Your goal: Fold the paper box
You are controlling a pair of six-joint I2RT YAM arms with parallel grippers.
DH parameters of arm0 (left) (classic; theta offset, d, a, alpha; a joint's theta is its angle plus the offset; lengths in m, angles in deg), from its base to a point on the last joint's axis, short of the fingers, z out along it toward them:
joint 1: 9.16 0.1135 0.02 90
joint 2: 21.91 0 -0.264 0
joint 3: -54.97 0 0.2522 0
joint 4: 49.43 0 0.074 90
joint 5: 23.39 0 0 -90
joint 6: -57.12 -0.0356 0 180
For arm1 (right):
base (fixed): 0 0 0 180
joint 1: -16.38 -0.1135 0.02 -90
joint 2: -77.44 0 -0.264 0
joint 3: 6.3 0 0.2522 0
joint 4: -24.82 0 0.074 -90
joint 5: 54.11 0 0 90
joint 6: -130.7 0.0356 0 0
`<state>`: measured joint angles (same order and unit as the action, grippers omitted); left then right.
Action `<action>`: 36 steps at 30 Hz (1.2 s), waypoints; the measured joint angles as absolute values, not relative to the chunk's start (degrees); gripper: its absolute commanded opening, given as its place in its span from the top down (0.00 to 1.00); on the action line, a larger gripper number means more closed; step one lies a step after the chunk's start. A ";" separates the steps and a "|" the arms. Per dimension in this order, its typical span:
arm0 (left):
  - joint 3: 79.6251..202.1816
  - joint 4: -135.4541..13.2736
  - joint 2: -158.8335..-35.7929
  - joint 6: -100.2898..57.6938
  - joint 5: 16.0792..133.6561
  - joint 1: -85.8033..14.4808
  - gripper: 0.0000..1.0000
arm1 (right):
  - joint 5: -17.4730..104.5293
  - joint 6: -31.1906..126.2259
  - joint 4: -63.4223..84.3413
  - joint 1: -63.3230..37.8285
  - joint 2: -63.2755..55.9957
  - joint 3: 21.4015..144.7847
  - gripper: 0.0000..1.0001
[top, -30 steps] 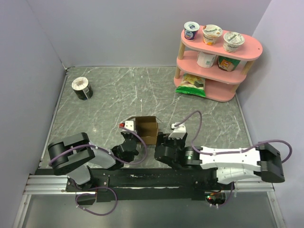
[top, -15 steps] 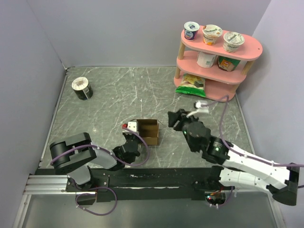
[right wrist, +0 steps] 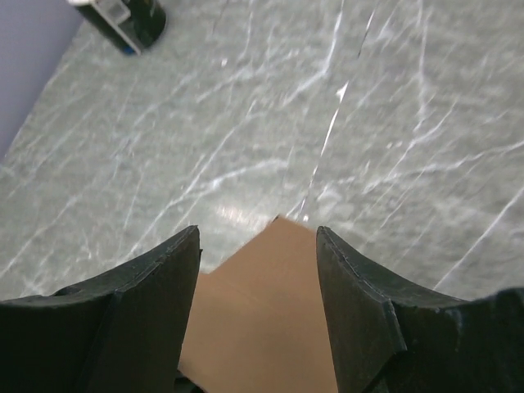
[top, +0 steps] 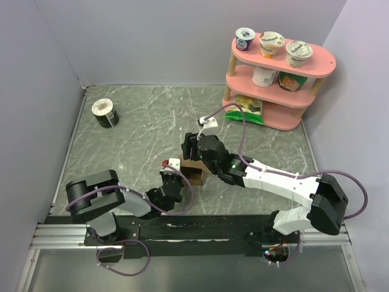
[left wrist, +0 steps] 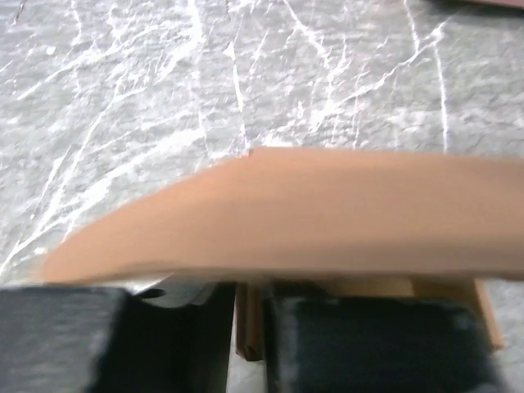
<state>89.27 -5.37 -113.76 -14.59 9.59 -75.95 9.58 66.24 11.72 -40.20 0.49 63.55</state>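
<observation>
The paper box (top: 196, 174) is a small brown cardboard cuboid at the table's middle front, partly hidden under my right arm. My right gripper (top: 189, 151) hangs over it from the far side. In the right wrist view its fingers (right wrist: 155, 286) stand apart, open, with a flat brown panel of the box (right wrist: 262, 319) lying between and below them. My left gripper (top: 178, 176) sits at the box's near left side. The left wrist view shows it (left wrist: 250, 327) shut on a thin cardboard wall, with a brown flap (left wrist: 311, 213) across the frame above the fingers.
A round black-and-white tub (top: 105, 113) stands at the far left, also in the right wrist view (right wrist: 131, 20). A pink three-tier shelf (top: 276, 73) with yogurt cups and packets stands at the back right. Purple walls close the table in.
The right arm has swung up and leftward to the box, its gripper now over the box's top. The left gripper has stayed at the box's near left wall.
</observation>
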 measured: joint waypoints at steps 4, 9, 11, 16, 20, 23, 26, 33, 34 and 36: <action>89.29 -7.95 -113.30 -13.70 9.40 -76.05 0.60 | 11.07 69.59 11.44 -40.63 0.45 61.26 0.34; 89.29 -12.23 -111.25 -12.45 9.79 -76.56 0.41 | 11.75 73.72 10.96 -41.57 -0.14 57.85 0.33; 89.27 -13.76 -110.24 -12.02 9.92 -76.75 0.34 | 11.90 74.96 10.85 -41.68 -0.91 57.06 0.33; 88.42 -18.44 -106.66 -10.49 10.66 -77.13 0.06 | 11.48 77.43 11.09 -41.71 -2.72 56.78 0.32; 87.26 -21.26 -103.20 -9.63 11.56 -77.39 0.04 | 11.33 78.61 11.37 -41.71 -3.31 56.78 0.31; 86.41 -23.47 -100.03 -9.37 12.78 -77.83 0.04 | 11.35 79.03 11.20 -41.71 -3.92 56.78 0.31; 85.60 -25.90 -95.82 -7.84 14.53 -78.07 0.04 | 11.35 79.09 10.52 -41.71 -4.71 56.78 0.31; 81.99 -34.83 -83.84 -1.81 22.62 -79.09 0.04 | 11.35 79.34 10.39 -41.42 -5.21 56.71 0.31; 81.49 -35.86 -82.02 -1.33 23.80 -79.27 0.04 | 11.35 79.42 10.58 -41.33 -5.23 56.60 0.31; 80.31 -38.22 -77.17 -0.47 27.08 -79.79 0.04 | 11.35 79.64 10.69 -41.09 -5.50 56.50 0.31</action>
<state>80.31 -38.22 -77.17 -0.47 27.08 -79.79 11.35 79.64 10.69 -41.09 -5.50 56.50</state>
